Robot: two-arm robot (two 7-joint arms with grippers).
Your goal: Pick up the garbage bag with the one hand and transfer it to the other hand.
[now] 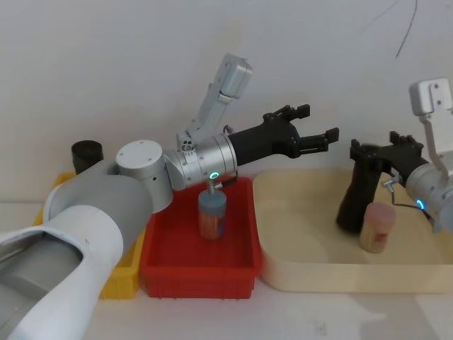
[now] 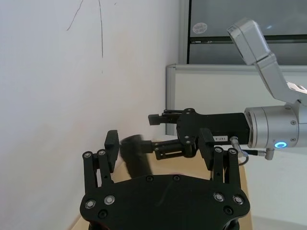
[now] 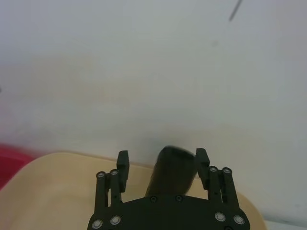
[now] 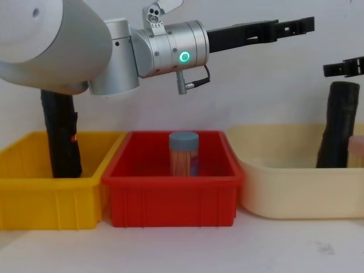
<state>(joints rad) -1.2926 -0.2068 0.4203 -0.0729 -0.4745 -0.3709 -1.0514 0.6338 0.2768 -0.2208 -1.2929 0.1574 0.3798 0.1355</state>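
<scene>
Garbage bag (image 1: 356, 195): it stands upright in the cream tray (image 1: 297, 273), at the right side, just beside a pale pink-topped container (image 1: 376, 227). Its top is just beyond the fingertips of the right tool.
Right tool (image 1: 373, 150): on the blue-ringed arm, it is at the top of the garbage bag. In the right wrist view the two fingers stand on either side of the bag's top (image 3: 173, 170), with a clear gap at the left one; they do not press on it.
Left tool (image 1: 313, 127): on the green-ringed arm, it is raised above the trays and points toward the right tool. Its fingers are apart and hold nothing.
Red bin (image 1: 198, 265): in the middle, with a blue-capped jar (image 1: 212, 212) standing inside.
Yellow bin (image 4: 34, 187): at the left, with a black roll (image 4: 61, 136) standing in it.
</scene>
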